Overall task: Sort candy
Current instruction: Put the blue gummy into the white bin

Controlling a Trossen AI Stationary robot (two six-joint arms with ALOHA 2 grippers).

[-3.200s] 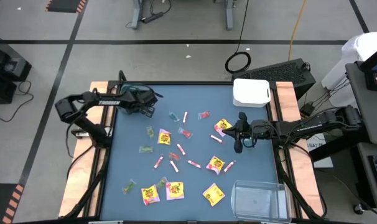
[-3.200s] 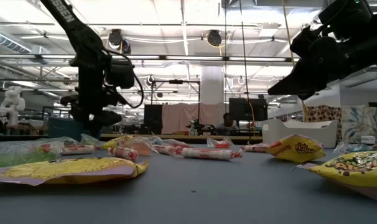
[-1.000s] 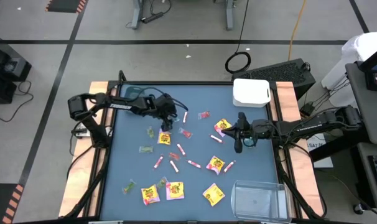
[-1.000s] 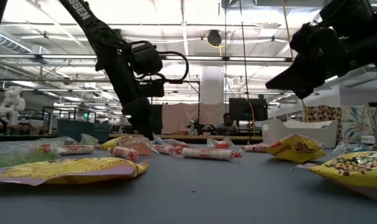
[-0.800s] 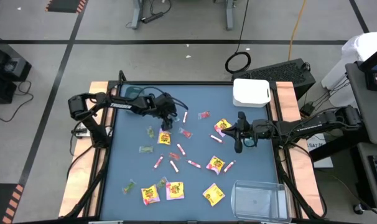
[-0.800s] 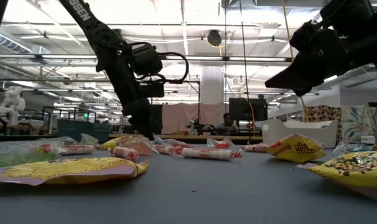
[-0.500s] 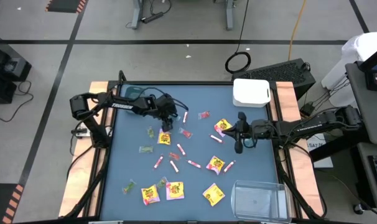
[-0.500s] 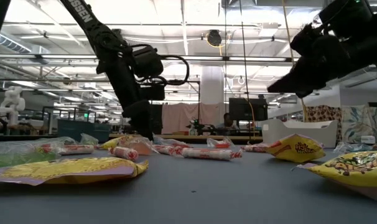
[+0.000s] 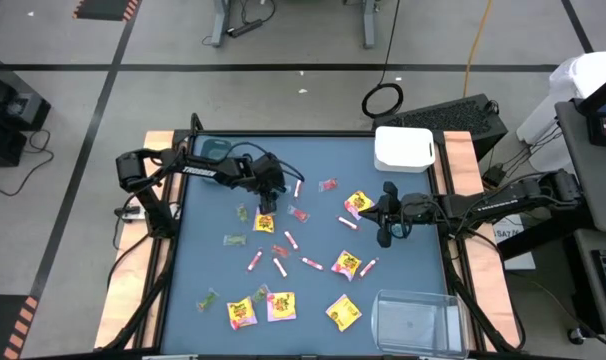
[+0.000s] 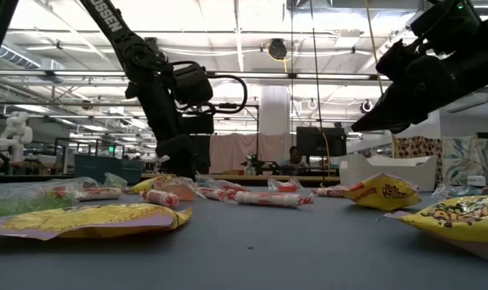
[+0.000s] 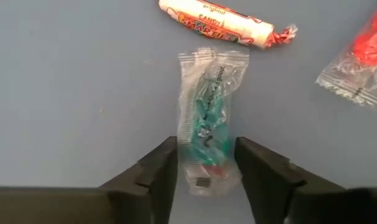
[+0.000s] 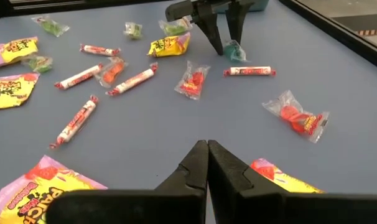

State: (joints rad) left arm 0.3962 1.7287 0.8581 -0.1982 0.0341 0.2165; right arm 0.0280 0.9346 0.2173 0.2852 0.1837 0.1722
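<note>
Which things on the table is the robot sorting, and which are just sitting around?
For the job:
- clear-wrapped green candy between the left gripper fingers
- pink-white candy sticks
- square yellow candy packets
- white open bin
- clear plastic bin

Just there:
- right gripper, waiting

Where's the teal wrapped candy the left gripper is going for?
The teal wrapped candy lies flat on the table's far left part between the left gripper's fingers, beside a pink-white stick.
</note>
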